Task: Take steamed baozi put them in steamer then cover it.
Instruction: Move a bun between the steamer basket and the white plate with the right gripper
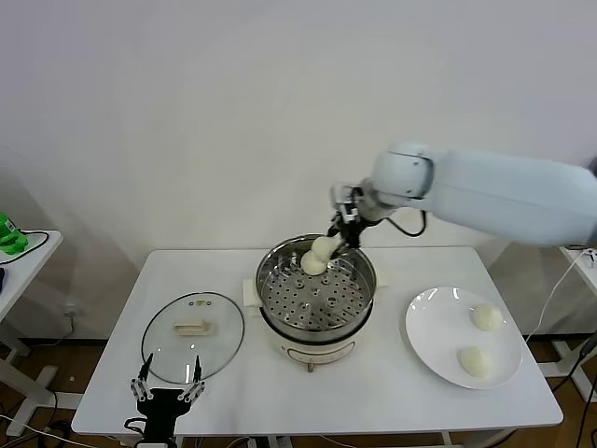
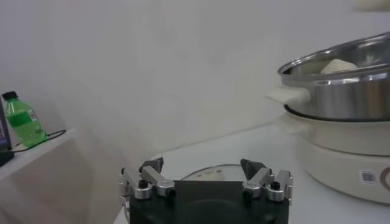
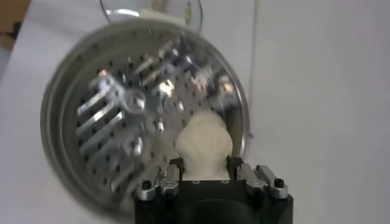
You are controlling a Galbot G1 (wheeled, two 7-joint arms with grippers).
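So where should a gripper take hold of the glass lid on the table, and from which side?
Probably by the cream bar handle at the centre of the lid, coming straight down from above. The lid lies flat on the table, so its thin rim gives little to pinch, while the raised bar stands up; the fingers should close across its narrow width. The open left gripper sits nearest.

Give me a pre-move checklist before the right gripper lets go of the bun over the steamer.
1. Right gripper shut on a baozi: ok.
2. Held bun above the steamer tray, near the far rim: ok.
3. One baozi in the steamer already, close beside the held one; contact: cannot tell.
4. Bare tray area for the two baozi on the plate: ok.
5. Glass lid off, flat on the table: ok.
6. Left gripper open, parked near the lid: ok.
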